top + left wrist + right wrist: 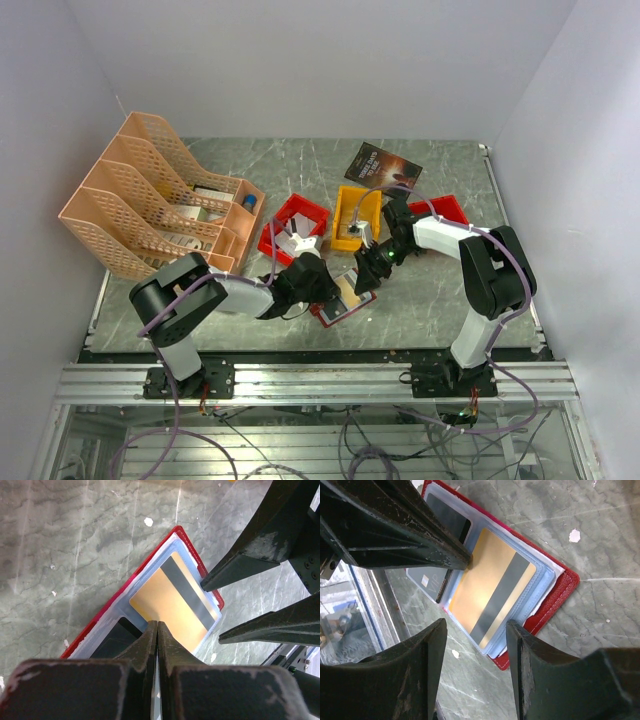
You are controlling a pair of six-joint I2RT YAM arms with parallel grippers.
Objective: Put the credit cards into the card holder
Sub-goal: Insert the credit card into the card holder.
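The dark-red card holder (pixel 340 302) lies open on the marble table between the two arms. A gold credit card (pixel 170 597) with a dark stripe sits in its clear pocket (pixel 485 587). A dark card (pixel 112 640) fills the neighbouring pocket (pixel 447 517). My left gripper (pixel 157 625) is shut, its tips resting on the near edge of the gold card. My right gripper (pixel 476 625) is open and hovers over the holder's far end, with nothing between its fingers (pixel 240 565).
An orange file rack (pixel 150 200) stands at the left. Two red bins (pixel 293 225) (pixel 440 208) and a yellow bin (pixel 355 215) sit behind the holder, with a dark booklet (pixel 382 165) at the back. The table's front rail (pixel 320 380) is close to the holder.
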